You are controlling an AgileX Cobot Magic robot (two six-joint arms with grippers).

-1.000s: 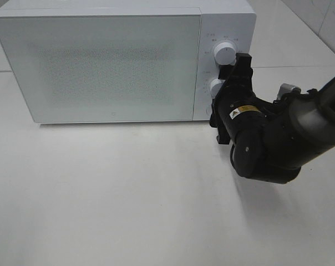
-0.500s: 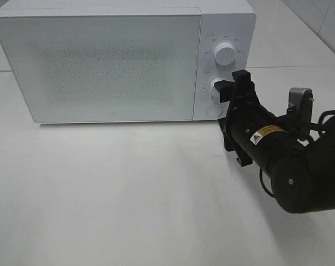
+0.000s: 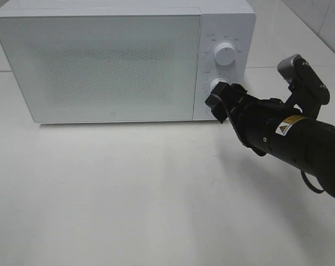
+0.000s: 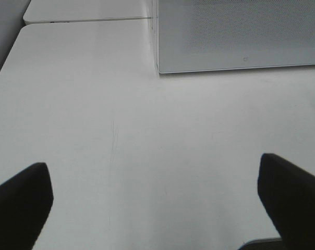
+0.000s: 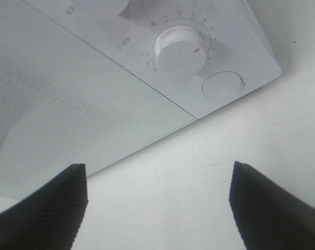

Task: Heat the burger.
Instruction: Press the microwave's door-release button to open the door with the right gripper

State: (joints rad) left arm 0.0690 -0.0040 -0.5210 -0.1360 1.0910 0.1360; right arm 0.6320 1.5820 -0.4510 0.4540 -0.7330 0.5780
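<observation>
The burger is out of view. A white microwave (image 3: pixel 101 66) stands at the back of the table with its frosted door shut. My right gripper (image 3: pixel 223 100) is open and points at the control panel, just in front of and below the lower knob (image 3: pixel 216 86). In the right wrist view the right gripper (image 5: pixel 160 203) has nothing between its fingers, and the lower knob (image 5: pixel 181 49) and a round button (image 5: pixel 222 84) lie ahead. My left gripper (image 4: pixel 157 203) is open over bare table, short of the microwave's (image 4: pixel 235 36) left front corner.
An upper knob (image 3: pixel 225 54) sits above the lower one on the panel. The white table (image 3: pixel 128 194) stretches in front of the microwave. A seam between two tabletops (image 4: pixel 84 21) runs behind the left arm's side.
My right arm has rolled over. Its gripper has left the space beside the two knobs and now points at the lower knob from the front right.
</observation>
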